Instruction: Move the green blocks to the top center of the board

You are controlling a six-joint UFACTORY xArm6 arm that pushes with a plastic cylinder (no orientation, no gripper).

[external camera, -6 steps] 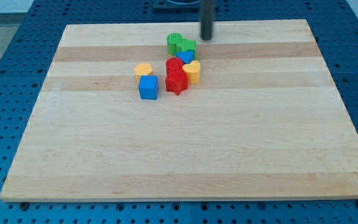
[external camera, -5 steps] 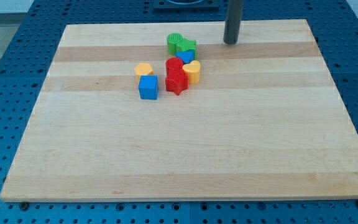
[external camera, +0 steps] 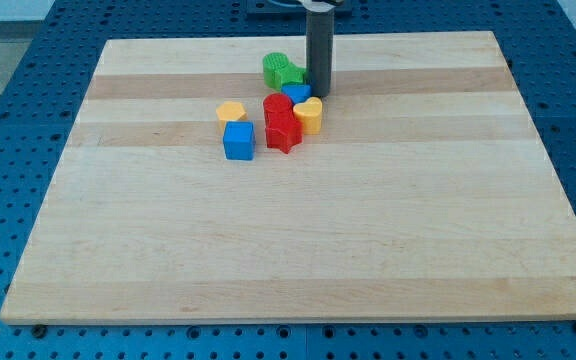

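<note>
Two green blocks sit together near the view's top centre: a rounded green block (external camera: 276, 68) and a green star-like block (external camera: 294, 76) pressed against its right side. My tip (external camera: 319, 93) stands on the board just right of the green star-like block, touching or almost touching it. The rod hides part of that block's right edge. The tip is also just above a yellow heart block (external camera: 309, 114) and right of a blue block (external camera: 296, 93).
Below the green blocks lies a tight cluster: a red round block (external camera: 278, 105), a red star block (external camera: 284, 132), the blue block and the yellow heart. A yellow hexagon block (external camera: 231, 111) and a blue cube (external camera: 238, 141) sit to the left.
My tip moved from the view's top right of the cluster leftward and down to the green star block's right side. The green blocks have shifted slightly left.
</note>
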